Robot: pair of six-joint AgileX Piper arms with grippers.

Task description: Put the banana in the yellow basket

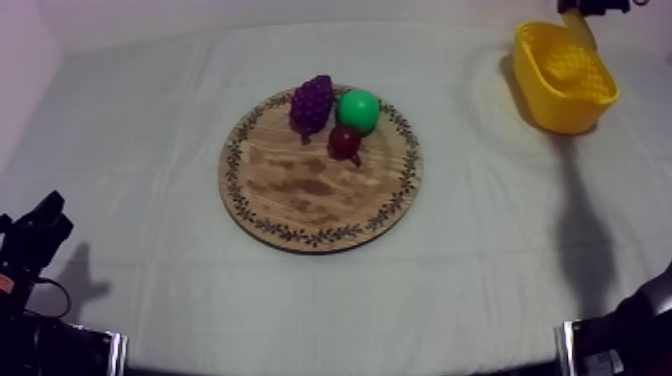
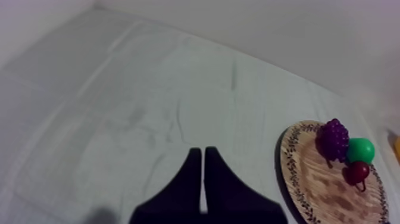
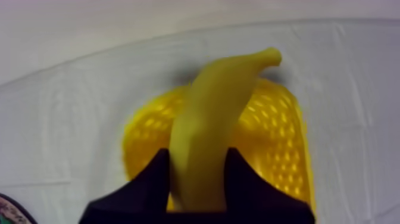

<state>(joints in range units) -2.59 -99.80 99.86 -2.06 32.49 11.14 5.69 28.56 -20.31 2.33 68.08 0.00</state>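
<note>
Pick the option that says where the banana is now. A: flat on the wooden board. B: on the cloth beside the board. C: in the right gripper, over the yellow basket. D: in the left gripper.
C: the right gripper is shut on the banana, with the yellow basket beneath it.

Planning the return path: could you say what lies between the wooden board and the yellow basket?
Top view: only bare cloth between board and basket.

The left gripper [image 2: 203,152] and right gripper [image 3: 197,155] have black, tapering fingers [image 2: 229,199].
</note>
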